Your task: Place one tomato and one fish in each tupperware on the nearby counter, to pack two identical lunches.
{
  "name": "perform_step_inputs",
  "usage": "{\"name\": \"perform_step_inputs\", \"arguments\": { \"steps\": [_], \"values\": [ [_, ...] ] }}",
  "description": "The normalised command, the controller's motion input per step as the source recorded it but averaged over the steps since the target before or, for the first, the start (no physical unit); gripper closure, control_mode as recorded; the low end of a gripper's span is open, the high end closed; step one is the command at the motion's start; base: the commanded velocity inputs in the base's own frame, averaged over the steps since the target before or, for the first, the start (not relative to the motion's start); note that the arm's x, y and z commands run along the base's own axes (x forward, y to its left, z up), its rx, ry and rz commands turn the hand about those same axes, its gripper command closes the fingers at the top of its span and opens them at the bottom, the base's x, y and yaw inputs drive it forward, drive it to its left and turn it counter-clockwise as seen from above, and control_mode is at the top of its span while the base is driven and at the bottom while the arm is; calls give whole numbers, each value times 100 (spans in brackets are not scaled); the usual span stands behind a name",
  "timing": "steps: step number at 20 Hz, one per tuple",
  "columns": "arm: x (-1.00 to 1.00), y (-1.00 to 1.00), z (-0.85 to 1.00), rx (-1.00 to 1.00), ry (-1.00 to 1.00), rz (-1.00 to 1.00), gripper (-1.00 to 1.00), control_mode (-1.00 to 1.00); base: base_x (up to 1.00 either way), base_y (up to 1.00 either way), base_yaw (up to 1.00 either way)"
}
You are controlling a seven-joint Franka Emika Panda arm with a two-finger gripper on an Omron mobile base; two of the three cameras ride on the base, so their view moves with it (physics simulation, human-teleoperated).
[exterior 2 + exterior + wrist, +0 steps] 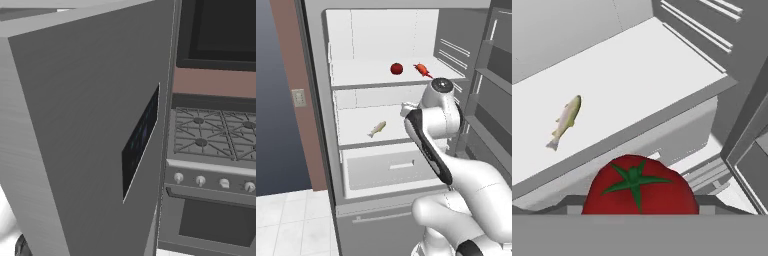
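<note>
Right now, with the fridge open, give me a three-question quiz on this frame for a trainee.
1. True or false: the pale fish lies on the middle shelf of the fridge.
2. What lies beside the orange fish on the top shelf? A: tomato. B: lemon. C: egg.
3. What does the gripper hold?
Key: 1 true. 2 A. 3 the second tomato.
</note>
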Motion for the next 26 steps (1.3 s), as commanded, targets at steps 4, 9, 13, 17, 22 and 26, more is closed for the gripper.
{"name": "perform_step_inputs", "arguments": {
  "steps": [4, 9, 13, 17, 22, 26],
  "values": [
    [-55, 32, 34, 4, 0, 7, 100, -100, 0, 0, 0],
    [-2, 6, -1, 0, 0, 0, 100, -100, 0, 0, 0],
    [-13, 14, -7, 0, 2, 0, 100, 100, -75, 57, -2],
    [0, 0, 0, 0, 0, 0, 100, 100, -100, 82, -28],
    [0, 0, 0, 0, 0, 0, 100, 100, -100, 49, -61],
    [0, 0, 0, 0, 0, 0, 100, 100, -100, 32, -73]
  ]
}}
